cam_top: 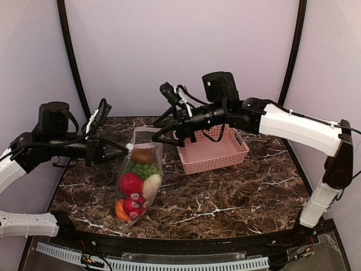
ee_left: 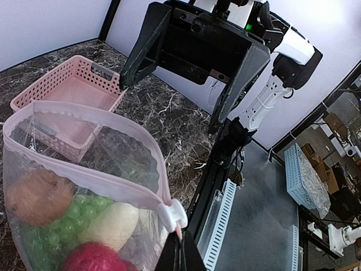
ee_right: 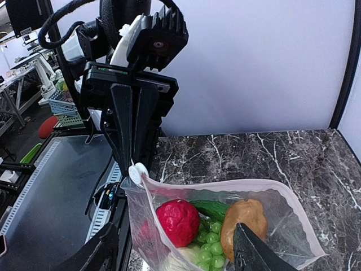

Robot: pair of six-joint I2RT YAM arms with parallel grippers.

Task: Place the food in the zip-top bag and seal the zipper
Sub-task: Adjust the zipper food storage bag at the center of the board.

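Lavender walls (cam_top: 180,51) are closing in a dark, white-veined marble bench (cam_top: 237,192) at the back and both sides. On the left, the left pincer (cam_top: 125,148) is pressing together on the zipper (ee_left: 113,186) at its white slider (ee_left: 172,214) end, holding that corner of the zip-top bag (cam_top: 140,175) up. The bag is leaning left of centre, its bottom resting on the marble near the front edge, its mouth gaping, the food (cam_top: 131,183) piling inside. The right pincer (cam_top: 153,132) is hanging spread at the mouth's right end, fingers straddling the rim; whether they are touching it I cannot tell. Further right, a pink basket (cam_top: 217,160) is sitting toward the back wall, with bare marble stretching before it to the near edge.
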